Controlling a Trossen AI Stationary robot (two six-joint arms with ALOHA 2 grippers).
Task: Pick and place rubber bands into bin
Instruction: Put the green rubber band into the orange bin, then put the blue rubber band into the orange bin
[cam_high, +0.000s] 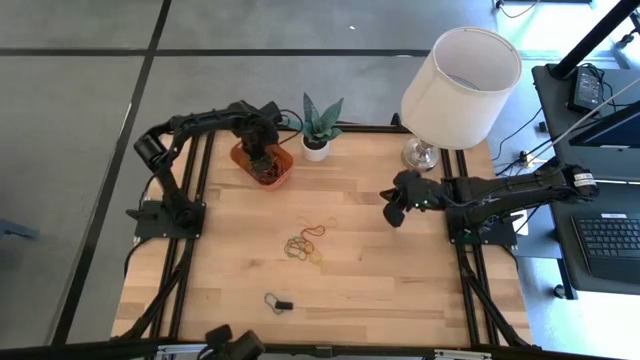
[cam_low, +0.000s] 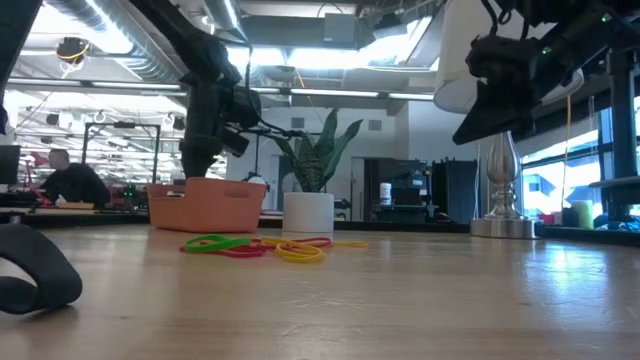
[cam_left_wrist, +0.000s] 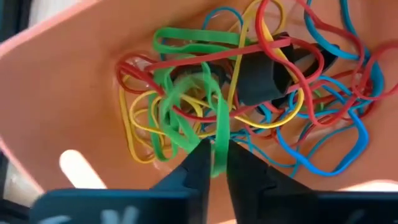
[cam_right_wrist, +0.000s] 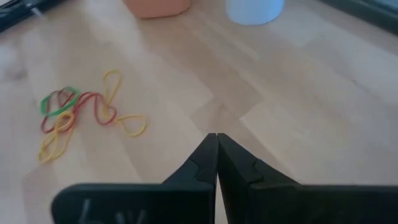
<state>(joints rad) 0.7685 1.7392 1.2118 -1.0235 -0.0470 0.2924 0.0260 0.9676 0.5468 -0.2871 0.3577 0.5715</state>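
Two slim robot arms, both matte black, are built from tubular links joined by rounded, bulkier joint housings. Each stands on a dark square base plate fixed to a black rail frame. The left tool (cam_left_wrist: 214, 163) ends in two dark tapered fingers with stepped inner edges, narrowing to blunt points. The right tool (cam_right_wrist: 217, 146) has the same wedge-shaped black fingers. Thin dark cables run along the links of both arms.
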